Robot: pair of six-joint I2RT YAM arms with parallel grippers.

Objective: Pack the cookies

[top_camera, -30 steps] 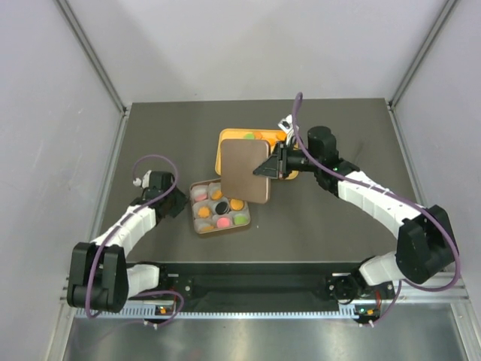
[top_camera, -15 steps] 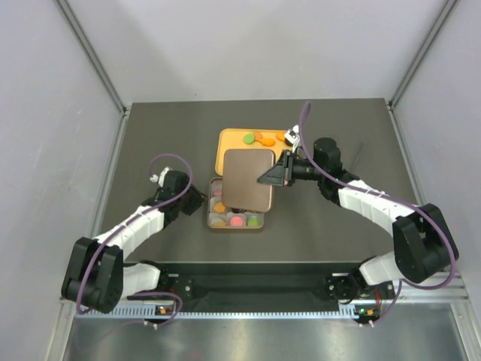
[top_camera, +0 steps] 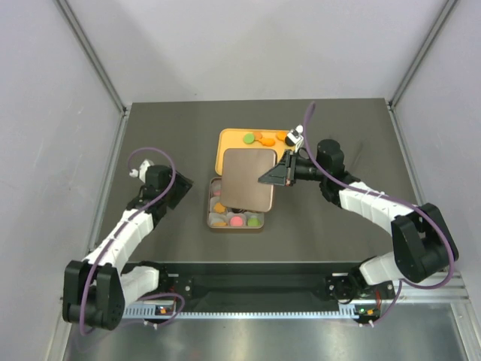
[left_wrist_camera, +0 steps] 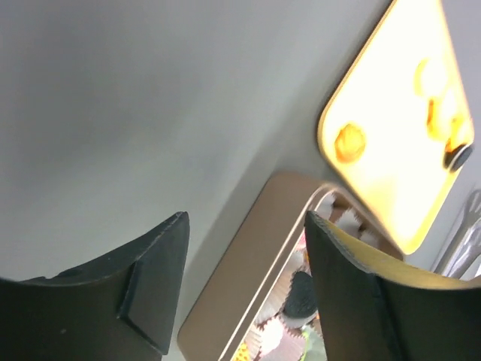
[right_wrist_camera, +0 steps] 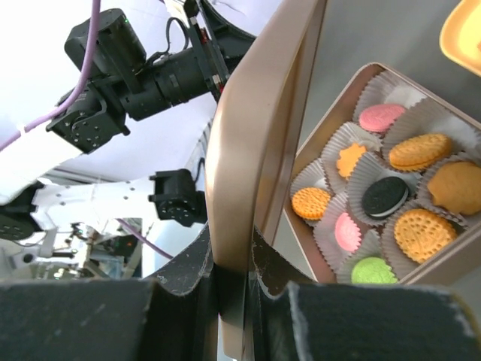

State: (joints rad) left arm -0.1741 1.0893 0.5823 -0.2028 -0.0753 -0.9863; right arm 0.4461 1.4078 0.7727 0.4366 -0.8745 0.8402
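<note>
Right end effector (right_wrist_camera: pixel 233 289) clamps the brown lid (top_camera: pixel 248 179), long axis 12-to-6, over face-up cookies (right_wrist_camera: pixel 385 197); left end effector (left_wrist_camera: pixel 246 226), at the lid's 9 o'clock, gapes empty.

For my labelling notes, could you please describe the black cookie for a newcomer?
On the table, find the brown tin beneath the lid. Of its paper-cupped cookies, the black cookie sits in the middle, the only dark one among orange, pink and green.
</note>
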